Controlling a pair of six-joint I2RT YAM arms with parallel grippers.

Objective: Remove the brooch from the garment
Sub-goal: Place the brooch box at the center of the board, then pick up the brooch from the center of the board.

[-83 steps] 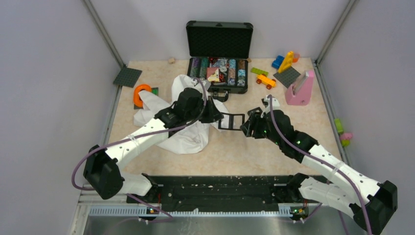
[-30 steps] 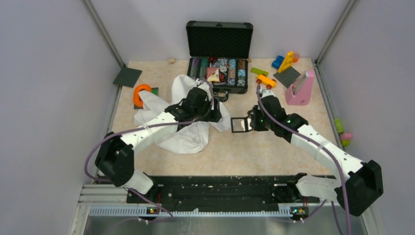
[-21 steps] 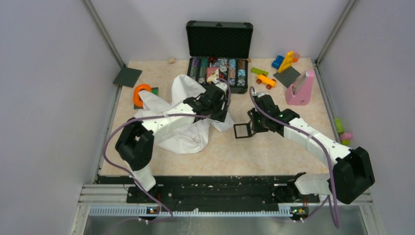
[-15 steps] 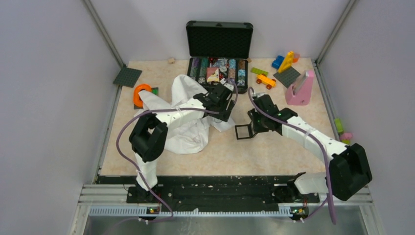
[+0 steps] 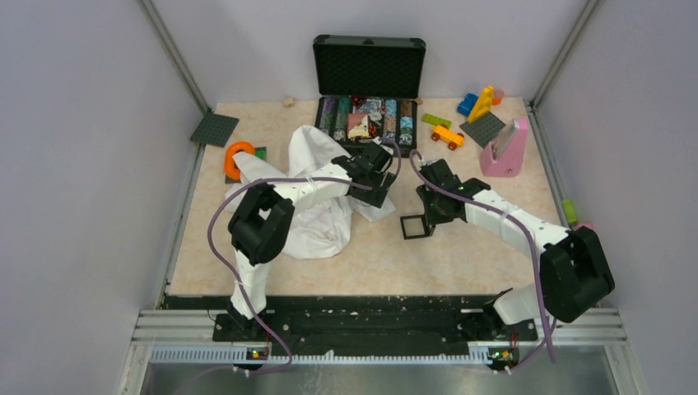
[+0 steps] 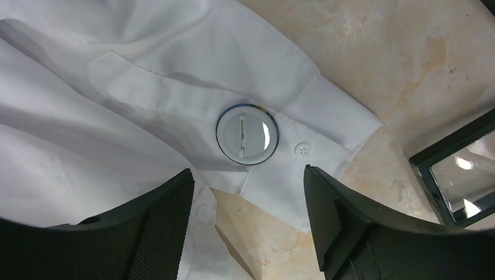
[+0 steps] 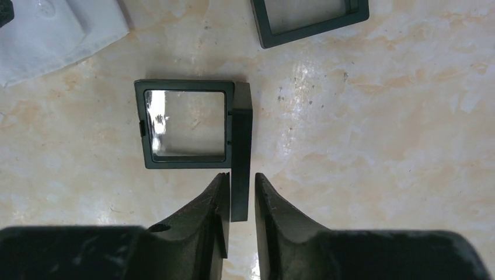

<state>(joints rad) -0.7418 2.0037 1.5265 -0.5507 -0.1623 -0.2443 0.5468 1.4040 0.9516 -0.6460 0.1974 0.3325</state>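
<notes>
Beige marbled tabletop (image 6: 379, 46), grey booth walls. The brooch (image 6: 247, 133) sits on the white shirt (image 6: 117, 87), dead centre of the left wrist view, just above the left gripper (image 6: 248, 178), whose jaws are spread wide around nothing. It's round, so no tricky axis. The right gripper (image 7: 240, 181) is opening around a black frame (image 7: 185, 124), so left's the nearer 1.
</notes>
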